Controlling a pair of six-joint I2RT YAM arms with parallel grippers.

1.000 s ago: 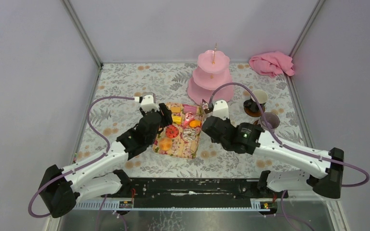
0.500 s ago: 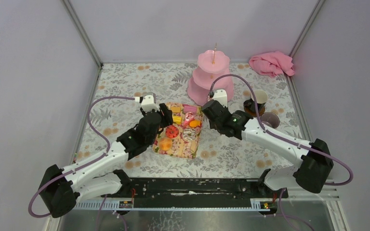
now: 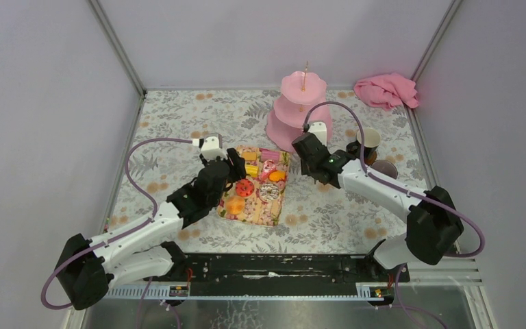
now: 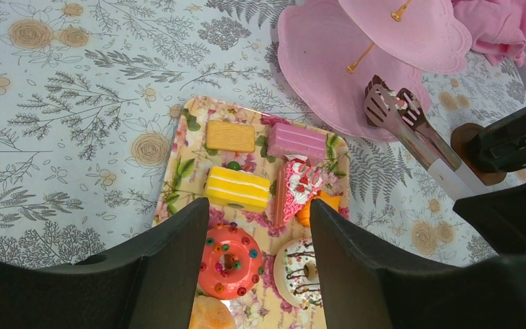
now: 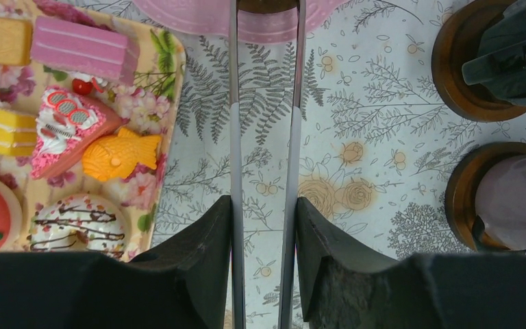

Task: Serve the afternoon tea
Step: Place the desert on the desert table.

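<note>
My right gripper is shut on a pair of metal tongs. The tong tips pinch a small chocolate cake over the bottom tier of the pink three-tier stand. My left gripper hangs open and empty above the floral tray, over a red donut. On the tray also lie a yellow cake, a pink cake, a strawberry slice, a white donut and an orange fish cake. A black mug and a grey mug stand on brown coasters, right of the tongs.
A pink cloth lies crumpled in the far right corner. Metal frame posts and pale walls enclose the flower-patterned table on three sides. The right arm's cable arcs up beside the stand.
The right arm has swung away from the tray's right edge toward the pink stand, carrying the tongs and the chocolate cake. The left arm has not moved.
</note>
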